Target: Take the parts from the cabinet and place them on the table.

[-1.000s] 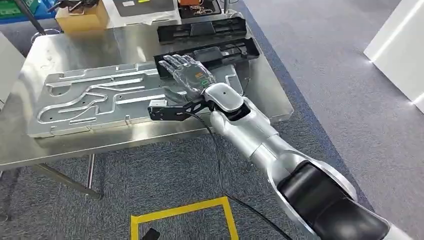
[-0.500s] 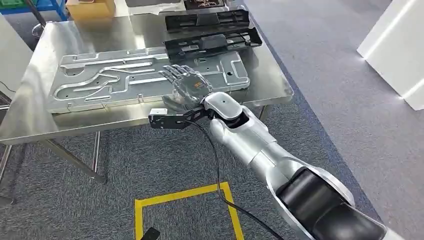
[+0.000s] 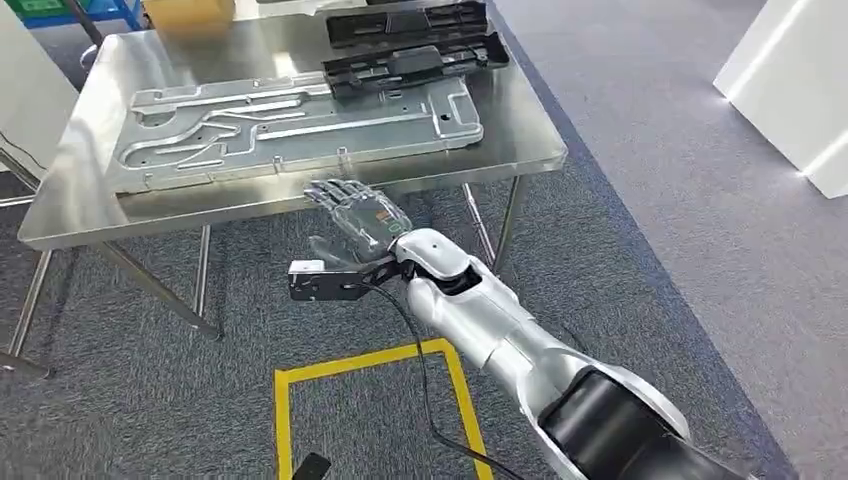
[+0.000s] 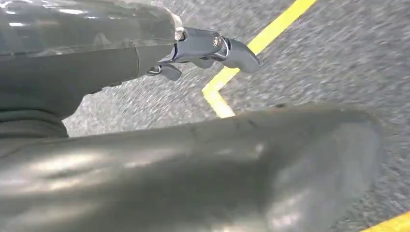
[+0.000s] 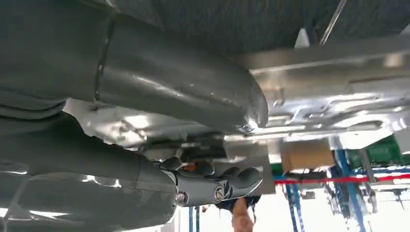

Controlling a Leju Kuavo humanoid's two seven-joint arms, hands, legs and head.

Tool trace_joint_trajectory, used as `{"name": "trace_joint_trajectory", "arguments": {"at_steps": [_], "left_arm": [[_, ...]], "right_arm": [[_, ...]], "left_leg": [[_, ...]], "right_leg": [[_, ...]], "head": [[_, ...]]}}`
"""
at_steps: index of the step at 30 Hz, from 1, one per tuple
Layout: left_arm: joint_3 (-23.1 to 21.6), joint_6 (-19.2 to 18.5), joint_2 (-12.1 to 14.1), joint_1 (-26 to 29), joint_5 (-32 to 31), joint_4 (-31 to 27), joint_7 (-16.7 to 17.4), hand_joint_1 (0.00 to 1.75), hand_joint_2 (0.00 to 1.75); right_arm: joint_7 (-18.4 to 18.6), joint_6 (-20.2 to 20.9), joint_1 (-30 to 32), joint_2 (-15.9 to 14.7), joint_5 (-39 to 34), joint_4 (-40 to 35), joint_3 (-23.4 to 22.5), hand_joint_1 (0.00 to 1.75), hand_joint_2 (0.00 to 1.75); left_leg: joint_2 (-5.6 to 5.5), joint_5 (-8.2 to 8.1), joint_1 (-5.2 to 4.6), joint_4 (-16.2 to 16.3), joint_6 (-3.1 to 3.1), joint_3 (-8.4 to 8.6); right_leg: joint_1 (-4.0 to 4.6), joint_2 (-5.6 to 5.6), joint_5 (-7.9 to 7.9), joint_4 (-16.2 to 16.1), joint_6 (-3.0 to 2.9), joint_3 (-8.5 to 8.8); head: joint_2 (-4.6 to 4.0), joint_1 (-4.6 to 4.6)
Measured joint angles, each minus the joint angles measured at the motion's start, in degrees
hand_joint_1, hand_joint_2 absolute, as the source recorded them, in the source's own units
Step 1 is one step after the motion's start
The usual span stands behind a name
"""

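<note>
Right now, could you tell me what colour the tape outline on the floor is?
Yellow tape outline, clearest in the head view.

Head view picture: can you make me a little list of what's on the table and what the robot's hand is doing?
Table: shiny metal, on grey carpet
Big part: silver metal plate lying flat
Dark parts: two black plastic trays at the far end, one overlapping the plate
Right hand: holds nothing, fingers apart, in front of the table's near edge
Floor: yellow tape square
</note>
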Motion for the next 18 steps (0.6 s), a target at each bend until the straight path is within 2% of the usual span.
{"name": "trace_joint_trajectory", "arguments": {"at_steps": [1, 2, 4, 5, 6, 7, 8, 9, 10, 11, 12, 13, 14, 15, 16, 17, 18], "left_arm": [[0.0, 0.2, 0.0, -0.1, 0.2, 0.0, -0.2, 0.0, 0.0], [0.0, 0.4, 0.0, -0.1, 0.5, 0.0, -0.3, 0.0, 0.0], [0.0, 0.4, 0.0, 0.1, 0.6, 0.0, -0.6, 0.0, 0.0], [0.0, 0.4, 0.0, 0.3, 0.8, 0.0, -0.8, 0.0, 0.0], [0.0, 0.4, 0.0, 0.3, 1.0, 0.0, -0.9, 0.0, 0.0], [0.0, 0.4, 0.0, 0.3, 1.1, 0.0, -1.0, 0.0, 0.0], [0.0, 0.3, 0.0, 0.2, 1.2, 0.0, -1.0, 0.0, 0.0], [0.0, 0.3, 0.0, 0.3, 1.2, 0.0, -0.3, 0.0, 0.0], [0.0, 0.2, 0.2, 0.4, 1.2, 0.0, 0.2, 0.0, 0.0], [0.0, -0.3, 0.5, 0.7, 1.6, 0.0, 0.1, 0.0, 0.0], [0.0, -0.7, 1.0, 0.9, 1.7, 0.0, -0.1, 0.0, 0.0], [0.0, -0.9, 1.4, 1.0, 1.7, 0.0, -0.2, 0.0, 0.0], [0.0, -1.2, 1.8, 1.0, 1.7, 0.0, -0.2, 0.0, 0.0], [0.0, -1.3, 2.0, 1.0, 1.7, 0.0, -0.1, 0.0, 0.0], [0.0, -1.3, 2.0, 0.9, 1.7, 0.0, -0.1, 0.0, 0.0], [0.0, -1.3, 2.0, 0.9, 1.6, 0.0, -0.1, 0.0, 0.0], [0.0, -1.3, 2.1, 0.9, 1.6, 0.0, -0.1, 0.0, 0.0]], "right_arm": [[-0.4, -0.1, 0.1, 0.3, -0.4, 0.0, -0.1, 0.0, 0.0], [-0.9, -0.2, 0.3, 0.4, -0.8, 0.0, -0.1, 0.0, 0.0], [-2.0, -1.0, 1.3, 0.6, -1.5, 0.1, -0.1, 0.0, 0.0], [-2.8, -1.2, 2.1, 0.6, -2.1, 0.2, -0.1, 0.0, 0.0], [-3.7, -1.4, 2.8, 0.5, -2.7, 0.3, -0.2, 0.0, 0.0], [-4.7, -1.8, 3.6, 0.5, -3.4, 0.4, -0.2, 0.0, 0.0], [-5.9, -2.2, 4.7, 0.5, -4.2, 0.6, -0.5, 0.0, 0.0], [-7.3, -2.8, 5.9, 0.4, -5.1, 0.7, -0.8, 0.0, 0.0], [-8.6, -3.2, 7.1, 0.4, -5.7, 1.0, -0.9, 0.0, 0.0], [-9.7, -3.5, 8.5, 0.3, -6.5, 1.3, -1.2, 0.0, 0.0], [-10.7, -4.2, 9.7, 0.2, -7.1, 1.7, -1.5, 0.0, 0.0], [-11.5, -4.7, 10.9, 0.1, -7.6, 2.1, -1.7, 0.0, 0.0], [-12.8, -5.3, 11.9, 0.0, -8.6, 3.2, -2.0, 0.0, 0.0], [-13.7, -6.0, 12.8, 0.0, -9.2, 4.1, -2.3, 0.0, 0.0], [-14.4, -6.4, 13.5, 0.1, -9.9, 5.1, -2.8, 0.0, 0.0], [-14.9, -6.4, 14.2, 0.2, -10.9, 6.4, -3.3, 0.0, 0.0], [-15.2, -6.8, 15.2, 0.2, -11.7, 8.0, -4.0, 0.0, 0.0]], "left_leg": [[-0.02, -3.21, -0.23, -5.4, 0.2, 3.87], [-0.27, -4.55, -0.51, -8.6, 1.15, 5.11], [-0.24, -3.8, -0.86, -7.9, 2.02, 4.29], [-0.2, -3.01, -0.58, -8.3, 2.72, 3.92], [0.14, -2.22, -0.35, -8.5, 3.25, 3.53], [0.19, -1.5, -0.41, -8.5, 3.87, 2.71], [0.2, -0.67, -0.43, -8.4, 4.13, 1.77], [0.19, 0.06, -0.5, -8.4, 4.22, 0.8], [0.19, 0.82, -0.58, -8.3, 4.21, -0.22], [0.2, 1.51, -0.64, -8.3, 4.14, -1.17], [0.2, 2.14, -0.67, -8.2, 4.06, -2.07], [0.2, 2.76, -0.72, -8.2, 3.94, -2.95], [0.19, 3.38, -0.81, -8.1, 3.81, -3.85], [0.13, 4.04, -0.88, -8.0, 3.68, -4.6], [0.09, 4.46, -1.05, -7.8, 3.4, -4.97], [0.08, 4.95, -1.17, -7.7, 3.09, -5.26], [0.15, 5.69, -0.99, -8.2, 2.74, -5.16]], "right_leg": [[0.26, 0.12, 0.39, 0.3, 0.38, -0.64], [0.26, 0.07, 0.82, 0.5, 0.67, -0.73], [0.13, -0.05, 2.2, -0.3, 1.36, -0.56], [0.29, -0.06, 2.77, -0.5, 1.87, -0.77], [-0.05, 0.26, 1.62, 0.1, 2.15, -1.12], [-0.12, 0.37, -1.71, 2.0, 2.21, -2.2], [-0.13, 0.5, -5.81, 5.7, 2.29, -3.39], [-0.15, 0.59, -9.22, 10.5, 2.45, -4.56], [-0.17, 0.62, -11.19, 15.0, 2.58, -5.48], [-0.17, 0.62, -11.15, 18.1, 2.61, -5.66], [-0.17, 0.62, -9.72, 18.8, 2.55, -4.82], [-0.17, 0.62, -7.67, 17.3, 2.38, -2.96], [-0.15, 0.64, -5.97, 13.8, 2.03, 0.15], [-0.04, 0.66, -5.81, 8.3, 1.51, 4.46], [0.29, 0.71, -7.87, 3.1, 0.96, 8.72], [0.37, 0.58, -9.5, -1.3, 0.9, 10.86], [0.5, 0.66, -8.89, -0.8, 0.84, 10.33]], "head": [[0.0, 0.0], [0.0, 0.02], [0.0, -0.02], [0.0, 0.02], [0.0, 0.02], [0.0, 0.02], [0.0, 0.02], [0.0, 0.02], [0.0, 0.02], [0.0, 0.02], [0.0, 0.02], [0.0, 0.02], [0.0, 0.02], [0.0, 0.02], [0.0, 0.02], [0.0, 0.0], [0.0, 0.02]]}}
